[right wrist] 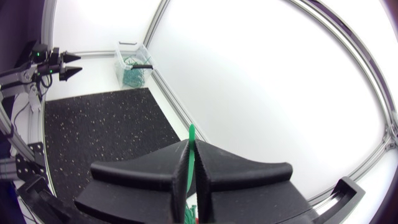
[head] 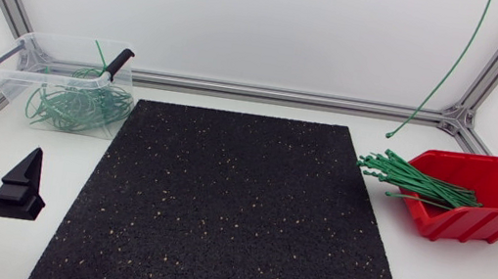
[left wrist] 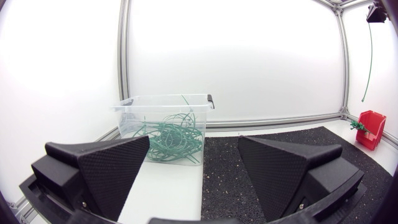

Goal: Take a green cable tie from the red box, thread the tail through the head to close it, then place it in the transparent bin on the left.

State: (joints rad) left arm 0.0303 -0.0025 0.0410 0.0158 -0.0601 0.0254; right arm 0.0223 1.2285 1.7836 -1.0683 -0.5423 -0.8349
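The red box stands at the right of the table with a bundle of straight green cable ties sticking out over its left rim. One green cable tie hangs down from above the box, its lower end free in the air. In the right wrist view my right gripper is shut on this green cable tie, high above the table. The transparent bin at the far left holds several looped ties. My left gripper stands open and empty near the front left corner.
A black speckled mat covers the middle of the table. A black clip sits on the bin's rim. Aluminium frame rails run along the back and side edges. The left wrist view faces the bin across white tabletop.
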